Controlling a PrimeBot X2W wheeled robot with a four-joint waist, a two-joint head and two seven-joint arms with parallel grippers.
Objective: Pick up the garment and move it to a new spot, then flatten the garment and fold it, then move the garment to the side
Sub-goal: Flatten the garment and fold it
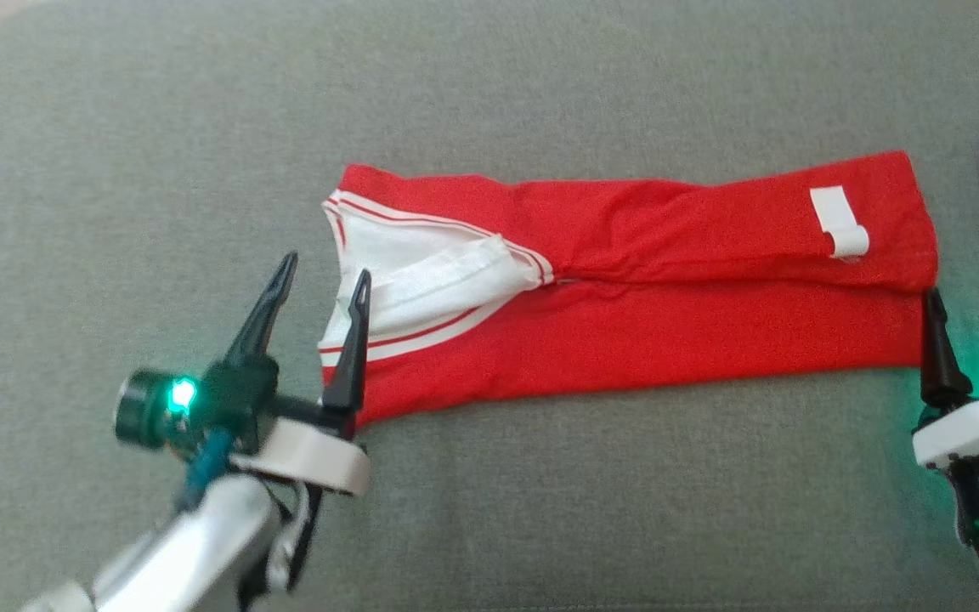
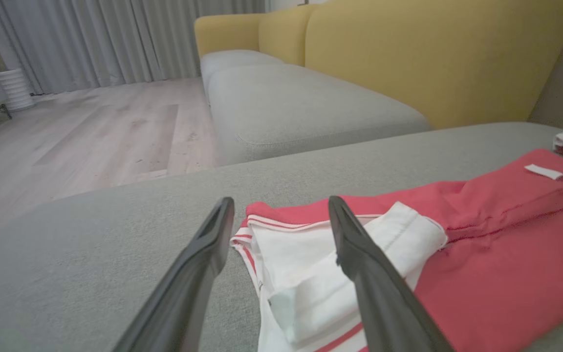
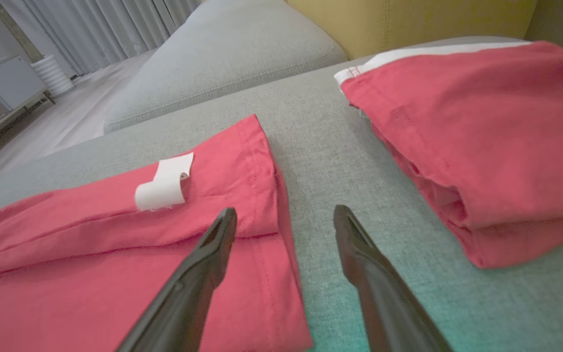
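While hovering low over the grey woven cushion [image 1: 200,127], spreading the left gripper [image 1: 326,265] wide, with two long, dark, tapering fingers well apart and clamping nothing: one over bare cushion, the other crossing the white ribbed band [image 1: 421,272] with thin red stripes at the left end of the long red cotton garment [image 1: 668,280]. Touching the cloth or not: impossible to tell. Holding the right gripper [image 1: 959,297] likewise apart and empty at the garment's opposite end, one glossy finger over the stitched hem corner, the other over grey weave. Lying flat, folded lengthwise into a narrow strip across the middle of the cushion, carrying a soft ridge along its centre and a small curled white fabric label [image 1: 838,221] near the right hem. Resting just beyond the right gripper, apart from the strip: a second red garment [image 3: 482,137], folded thick, white-edged. Rising behind, a smooth mustard-yellow sofa back [image 2: 408,49]; stretching away on the left of the left wrist view, pale wooden floor [image 2: 91,127] and grey pleated curtains [image 2: 115,39].
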